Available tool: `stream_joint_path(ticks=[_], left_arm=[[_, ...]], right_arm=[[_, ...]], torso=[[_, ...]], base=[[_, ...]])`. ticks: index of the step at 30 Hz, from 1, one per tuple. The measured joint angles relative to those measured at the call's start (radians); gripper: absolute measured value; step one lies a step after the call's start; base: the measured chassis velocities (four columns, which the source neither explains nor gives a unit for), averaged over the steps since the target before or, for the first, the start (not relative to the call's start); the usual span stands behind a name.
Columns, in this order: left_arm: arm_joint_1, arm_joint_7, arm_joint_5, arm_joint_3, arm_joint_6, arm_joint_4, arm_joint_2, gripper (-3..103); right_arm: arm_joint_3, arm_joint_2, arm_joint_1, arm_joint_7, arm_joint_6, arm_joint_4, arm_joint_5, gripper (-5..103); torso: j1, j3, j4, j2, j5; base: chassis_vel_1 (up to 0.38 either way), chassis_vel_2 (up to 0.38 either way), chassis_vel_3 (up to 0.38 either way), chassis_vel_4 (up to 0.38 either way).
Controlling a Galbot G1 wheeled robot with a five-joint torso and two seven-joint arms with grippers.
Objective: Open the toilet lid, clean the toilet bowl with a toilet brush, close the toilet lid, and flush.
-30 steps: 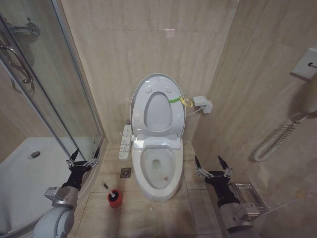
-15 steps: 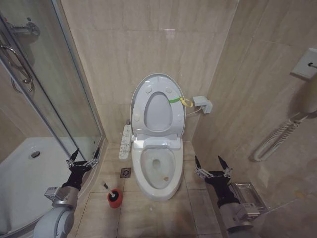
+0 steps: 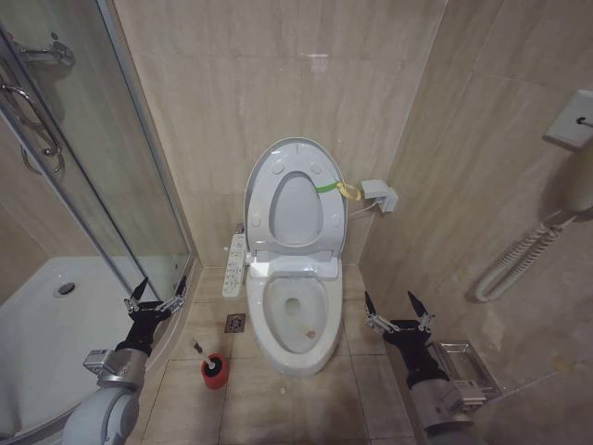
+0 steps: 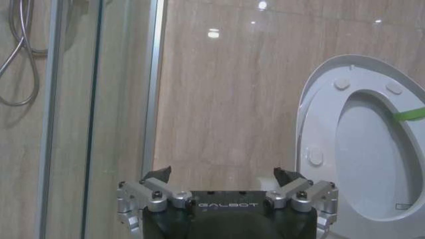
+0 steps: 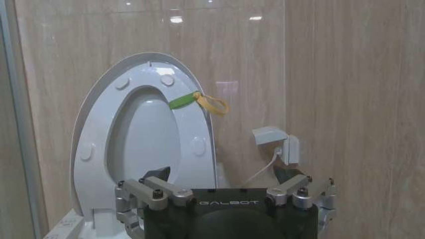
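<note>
The left gripper (image 3: 155,295) hangs low beside the shower glass with its fingers (image 4: 158,175) spread wide and empty. The right gripper (image 3: 397,307) is the same on the far side of the toilet bowl (image 3: 295,320), fingers (image 5: 154,173) apart and holding nothing. The toilet lid (image 3: 278,158) already stands upright against the wall with the seat raised too, its yellow-green band (image 3: 337,188) at the edge.

The toilet brush (image 3: 211,362) sits in its red cup (image 3: 214,372) on the floor between the left gripper and the bowl, its thin handle tilted. The risk I see is in that grasp: the handle is slim and slanted, so an off-centre pinch could tip the light cup or let the brush swing. The shower glass stands close to the left arm, and a wide reach could knock it.
</note>
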Motion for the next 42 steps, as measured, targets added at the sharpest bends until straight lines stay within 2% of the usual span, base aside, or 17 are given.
stream_joint_path(ticks=[24,26,28,29,32,33,36,37,39,41,42], left_arm=[[0.001,0.0,0.0,0.0,0.003,-0.002,0.0,100],[0.01,-0.005,0.008,0.0,0.031,-0.023,-0.005,100],[0.029,-0.016,0.024,0.002,0.089,-0.063,-0.014,100],[0.029,-0.016,0.024,0.002,0.089,-0.063,-0.014,100],[0.066,-0.037,0.056,0.006,0.2,-0.143,-0.034,100],[0.066,-0.037,0.056,0.006,0.2,-0.143,-0.034,100],[0.101,-0.058,0.087,0.01,0.308,-0.22,-0.051,100],[0.101,-0.058,0.087,0.01,0.308,-0.22,-0.051,100],[0.126,-0.073,0.11,0.013,0.382,-0.273,-0.064,100],[0.147,-0.084,0.134,0.016,0.383,-0.302,-0.074,100],[0.168,-0.091,0.15,0.019,0.361,-0.313,-0.079,100]], right_arm=[[0.0,0.0,0.0,0.0,0.0,0.0,0.0,100],[0.0,0.0,0.0,0.0,0.0,0.0,0.0,100],[0.0,0.0,0.0,0.0,0.0,0.0,0.0,100],[0.0,0.0,0.0,0.0,0.0,0.0,0.0,100],[0.0,0.0,0.0,0.0,0.0,0.0,0.0,100],[0.0,0.0,0.0,0.0,0.0,0.0,0.0,100],[0.0,0.0,0.0,0.0,0.0,0.0,0.0,100],[0.0,0.0,0.0,0.0,0.0,0.0,0.0,100],[0.0,0.0,0.0,0.0,0.0,0.0,0.0,100],[0.0,0.0,0.0,0.0,0.0,0.0,0.0,100],[0.0,0.0,0.0,0.0,0.0,0.0,0.0,100]], torso=[[0.0,0.0,0.0,0.0,0.0],[0.0,0.0,-0.0001,0.0,-0.0001],[0.0,0.0,0.0,0.0,0.0],[0.0,0.0,0.0,0.0,0.0],[0.0,0.0,0.0,0.0,0.0001],[0.0,0.0,0.0,0.0,0.0001],[0.0,0.0,0.0,0.0,0.0001],[0.0,0.0,0.0,0.0,0.0001],[0.0,0.0,0.0001,0.0,0.0002],[0.0,0.0,-0.0006,0.0,0.0001],[0.0,0.0,-0.0002,0.0,0.0002]], base=[[0.0,0.0,0.0,0.0],[0.0,0.0,0.0,0.0],[0.0,0.0,0.0,0.0],[0.0,0.0,0.0,0.0],[0.0,0.0,0.0,0.0],[0.0,0.0,0.0,0.0],[0.0,0.0,0.0,0.0],[0.0,0.0,0.0,0.0],[0.0,0.0,0.0,0.0],[0.0,0.0,0.0,0.0],[0.0,0.0,0.0,0.0]])
